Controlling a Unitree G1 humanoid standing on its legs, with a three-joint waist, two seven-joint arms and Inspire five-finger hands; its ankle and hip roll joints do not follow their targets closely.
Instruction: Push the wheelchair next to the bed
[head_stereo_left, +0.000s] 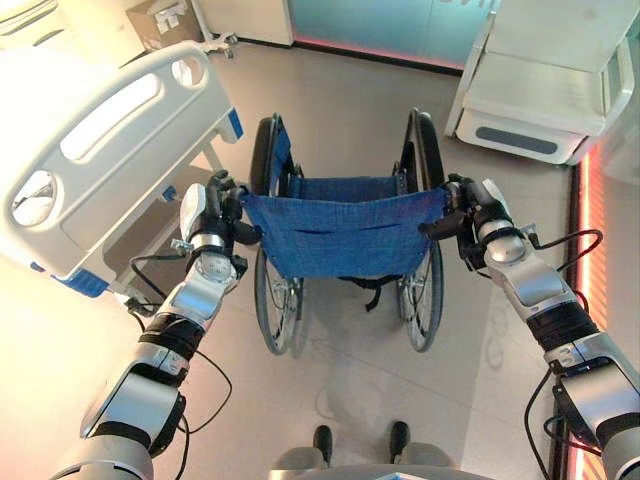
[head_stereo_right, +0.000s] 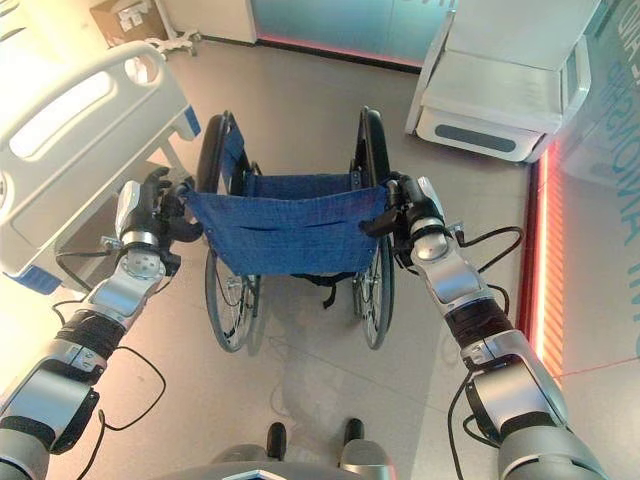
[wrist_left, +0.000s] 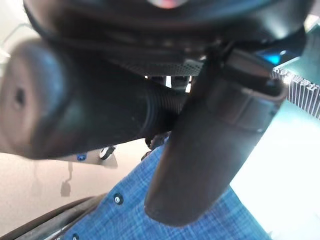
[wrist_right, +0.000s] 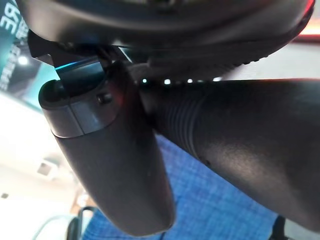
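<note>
Left eye view: white plastic-railed hospital bed (head_stereo_left: 95, 160) fills the upper left; the blue-fabric, black-framed wheelchair (head_stereo_left: 345, 235) stands centre frame, just beside its footboard. Left hand (head_stereo_left: 215, 215) and right hand (head_stereo_left: 470, 220) have fingers clamped on the push handles. Grasp done; I judge further pushing alongside remains.

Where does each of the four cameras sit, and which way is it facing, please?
Left eye: on the head, looking down at the wheelchair, bed to its left; both arms show.
Right eye: beside it, same scene.
Left wrist: looks along the left robot hand wrapped round a push handle.
Right wrist: likewise, right robot hand.
All share the blue backrest.
</note>
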